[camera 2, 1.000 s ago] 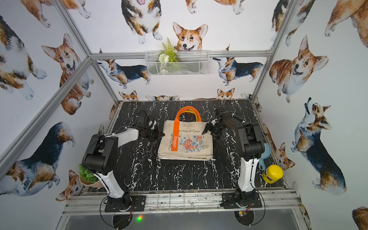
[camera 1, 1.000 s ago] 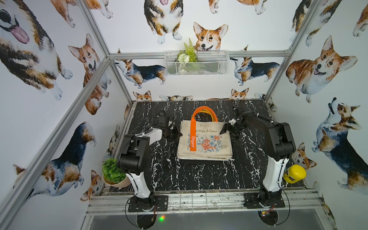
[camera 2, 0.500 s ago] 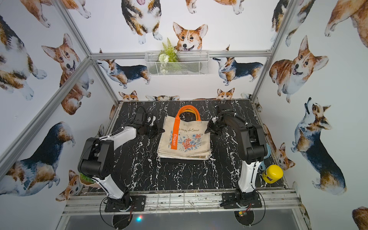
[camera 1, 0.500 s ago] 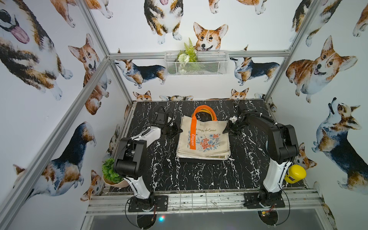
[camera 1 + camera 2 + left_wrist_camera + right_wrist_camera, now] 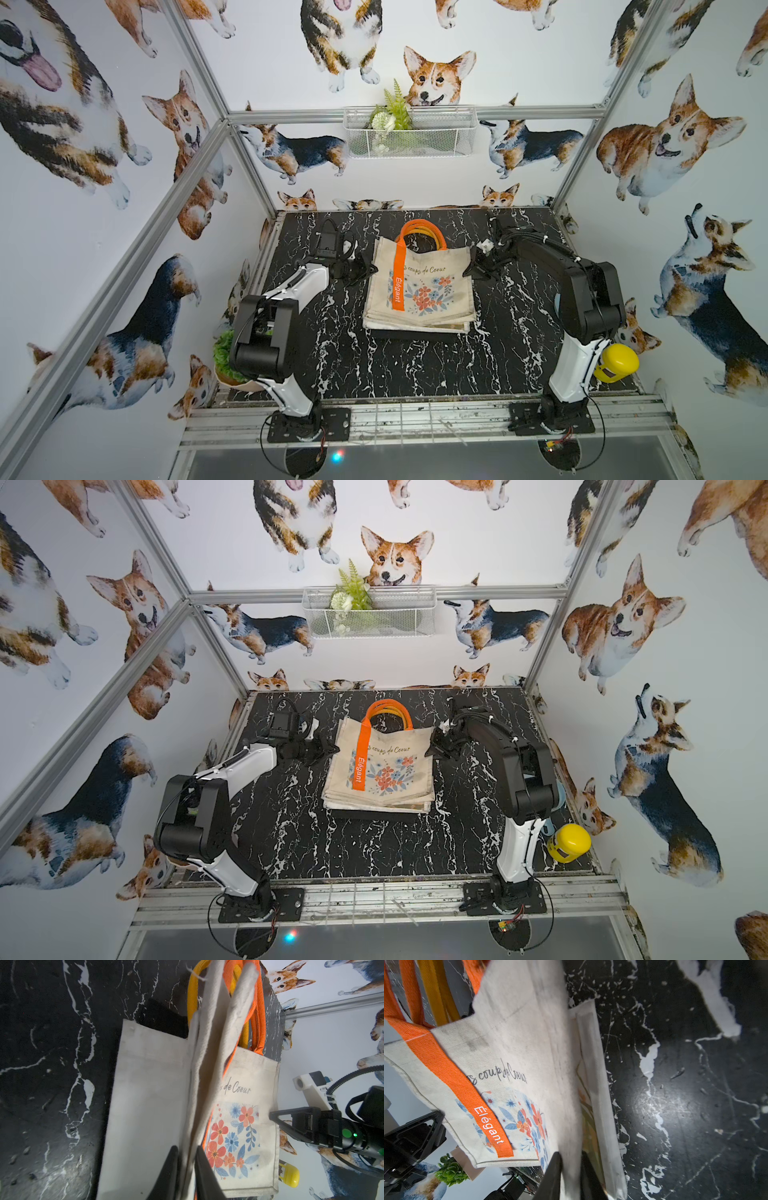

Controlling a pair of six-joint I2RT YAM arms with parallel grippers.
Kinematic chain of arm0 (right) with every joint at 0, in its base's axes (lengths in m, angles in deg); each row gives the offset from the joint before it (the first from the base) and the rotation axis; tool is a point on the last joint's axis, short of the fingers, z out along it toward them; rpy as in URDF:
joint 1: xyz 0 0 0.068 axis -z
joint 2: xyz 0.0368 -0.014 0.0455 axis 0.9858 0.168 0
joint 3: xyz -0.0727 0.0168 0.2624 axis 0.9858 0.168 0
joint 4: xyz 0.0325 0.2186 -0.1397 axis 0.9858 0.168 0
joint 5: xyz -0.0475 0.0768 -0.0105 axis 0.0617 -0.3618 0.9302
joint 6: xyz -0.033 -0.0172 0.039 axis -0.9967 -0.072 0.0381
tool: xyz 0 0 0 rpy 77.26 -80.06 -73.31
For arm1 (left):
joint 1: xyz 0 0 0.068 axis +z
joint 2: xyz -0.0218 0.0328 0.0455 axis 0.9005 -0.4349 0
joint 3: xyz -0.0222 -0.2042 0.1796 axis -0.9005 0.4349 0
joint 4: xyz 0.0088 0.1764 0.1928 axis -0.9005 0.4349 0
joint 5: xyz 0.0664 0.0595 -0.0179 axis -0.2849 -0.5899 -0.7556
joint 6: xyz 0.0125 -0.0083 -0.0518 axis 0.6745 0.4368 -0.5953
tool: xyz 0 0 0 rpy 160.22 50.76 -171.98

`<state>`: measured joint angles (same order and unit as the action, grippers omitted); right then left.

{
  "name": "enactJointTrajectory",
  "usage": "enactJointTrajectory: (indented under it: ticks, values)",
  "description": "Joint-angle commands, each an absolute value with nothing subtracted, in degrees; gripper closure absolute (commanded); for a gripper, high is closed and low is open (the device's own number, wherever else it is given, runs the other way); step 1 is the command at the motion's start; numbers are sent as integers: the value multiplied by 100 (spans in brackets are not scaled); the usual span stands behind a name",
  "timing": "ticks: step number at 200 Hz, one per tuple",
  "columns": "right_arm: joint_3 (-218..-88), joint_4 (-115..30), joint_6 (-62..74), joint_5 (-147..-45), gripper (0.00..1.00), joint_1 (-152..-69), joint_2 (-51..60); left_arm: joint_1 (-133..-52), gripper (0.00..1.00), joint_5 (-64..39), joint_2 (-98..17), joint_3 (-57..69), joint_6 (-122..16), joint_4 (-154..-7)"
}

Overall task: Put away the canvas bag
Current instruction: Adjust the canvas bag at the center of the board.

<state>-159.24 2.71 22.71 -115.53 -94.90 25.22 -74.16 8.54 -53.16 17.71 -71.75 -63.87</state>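
The canvas bag (image 5: 419, 282) (image 5: 386, 762), cream with a flower print, orange strap and orange handles (image 5: 419, 227), lies on top of a stack of flat bags (image 5: 415, 326) in the middle of the black marble table. My left gripper (image 5: 371, 269) (image 5: 187, 1148) is at its left edge, shut on a fold of the side fabric. My right gripper (image 5: 469, 272) (image 5: 571, 1154) is at the right edge, with fabric pinched between its jaws. The bag's handle end is raised off the stack.
A white wire basket (image 5: 409, 133) with a fake plant hangs on the back wall above the table. A potted plant (image 5: 224, 357) stands by the left arm's base, a yellow object (image 5: 615, 363) by the right one. Metal frame posts border the table (image 5: 498, 353).
The right gripper has closed on the bag's right edge. The left gripper has risen at the left edge. The bag's handle end has lifted and shifted slightly left.
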Motion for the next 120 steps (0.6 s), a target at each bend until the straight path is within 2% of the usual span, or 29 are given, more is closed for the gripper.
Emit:
enactJointTrajectory:
  ticks: [1, 62, 75, 82, 107, 120]
  values:
    - [-15989, 220, 2326, -11665, 81, -9509, 2553, -7395, 77, 1037, -5302, 1849, -7103, -6493]
    - [-15945, 158, 2369, -11701, 81, -9518, 2588, -7380, 75, 1191, -5408, 1979, -7121, -6636]
    - [-15945, 150, 2378, -11709, 81, -9527, 2588, -7380, 83, 1243, -5421, 1962, -7119, -6658]
    - [-15945, 150, 2378, -11718, 81, -9527, 2579, -7385, 83, 1265, -5426, 1941, -7120, -6646]
    - [-15978, 172, 2374, -11696, 81, -9527, 2560, -7385, 73, 1249, -5360, 1817, -7094, -6485]
    - [-15997, 194, 2369, -11700, 81, -9527, 2559, -7381, 72, 1224, -5314, 1762, -7052, -6410]
